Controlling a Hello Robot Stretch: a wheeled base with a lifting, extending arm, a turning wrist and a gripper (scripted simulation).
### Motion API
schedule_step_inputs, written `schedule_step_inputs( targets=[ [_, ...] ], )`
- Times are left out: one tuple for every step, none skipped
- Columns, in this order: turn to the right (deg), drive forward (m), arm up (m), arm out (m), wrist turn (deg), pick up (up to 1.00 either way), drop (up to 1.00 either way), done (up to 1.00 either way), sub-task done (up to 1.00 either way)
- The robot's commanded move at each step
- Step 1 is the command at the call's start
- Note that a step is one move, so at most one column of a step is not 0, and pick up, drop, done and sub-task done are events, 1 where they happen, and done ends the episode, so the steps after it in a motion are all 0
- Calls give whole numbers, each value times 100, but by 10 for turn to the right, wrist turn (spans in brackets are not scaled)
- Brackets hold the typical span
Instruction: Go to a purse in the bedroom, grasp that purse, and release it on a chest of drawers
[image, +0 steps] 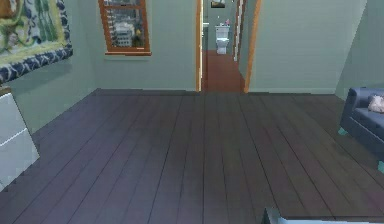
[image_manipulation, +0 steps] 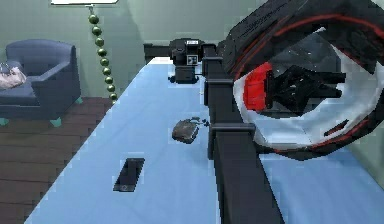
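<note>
Carrying looks to be the step in hand, with the purse already grasped, as I judge it. The dark plank floor (image: 200, 150) runs ahead to green walls. Out to the side lies a pale blue table (image_manipulation: 120, 120). At the arm side view's right a big rounded thing (image_manipulation: 300, 90), red, black and white, bulks just beside the arm (image_manipulation: 235, 170); whether it is the purse I cannot tell, so I cannot say where the purse is. A blue armchair (image_manipulation: 45, 75) stands past the table at the arm side view's left. A white cabinet (image: 12, 140) at the forward view's left edge has drawer-like fronts and may serve as the chest of drawers, though that is only a guess. An open doorway (image: 222, 50) in the far wall gives on what looks like a bathroom (image: 221, 40), not a bedroom. The gripper (image_manipulation: 183, 58) is seen in the arm side view, but its fingers do not read clearly, so I cannot tell how they stand or whether they hold anything. On the table lie a flat dark slab (image_manipulation: 128, 173) and a small dark lump (image_manipulation: 183, 130). Next, I judge, the base must turn and carry the purse to the chest of drawers, keeping the arm free of the table.
</note>
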Motion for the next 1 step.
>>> schedule_step_inputs(
  targets=[
    [0,0,0,0,30,0,0,0,0]
  ],
)
